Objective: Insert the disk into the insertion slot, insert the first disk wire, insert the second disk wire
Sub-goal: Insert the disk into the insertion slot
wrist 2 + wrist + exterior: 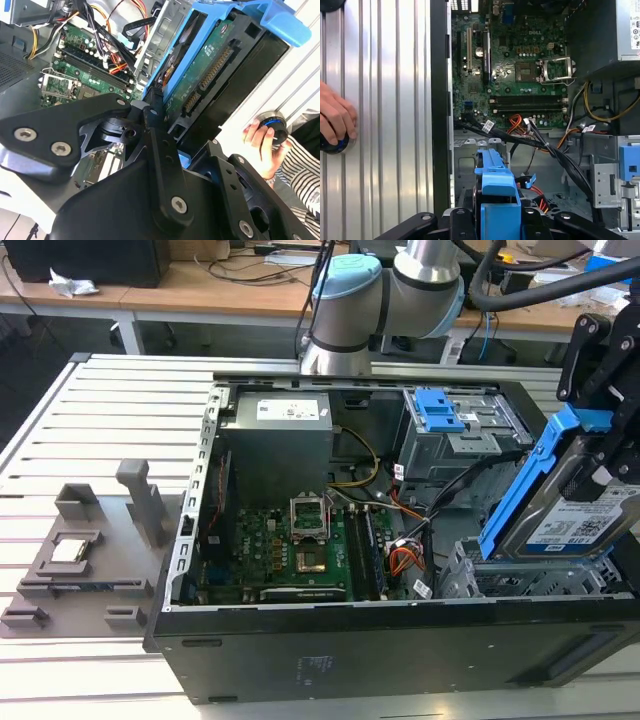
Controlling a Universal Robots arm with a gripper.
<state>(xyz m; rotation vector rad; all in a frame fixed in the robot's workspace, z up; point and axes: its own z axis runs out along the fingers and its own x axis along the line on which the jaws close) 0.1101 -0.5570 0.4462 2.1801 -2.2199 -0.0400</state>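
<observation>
1. the gripper (497,220) is closed on the blue frame of the disk (575,520) and holds it tilted, just above the insertion slot (470,575).
2. the disk is not in the slot yet, and both wires (405,560) seem to lie loose, not plugged.
3. the room looks narrow: the slot is hardly wider than the disk, and the case wall (400,650) is near.

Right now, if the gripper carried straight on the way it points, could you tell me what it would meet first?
Most likely the slot. The gripper points down and holds the disk tilted over it, so the disk's lower edge would touch there first. Depth is hard to judge.
</observation>
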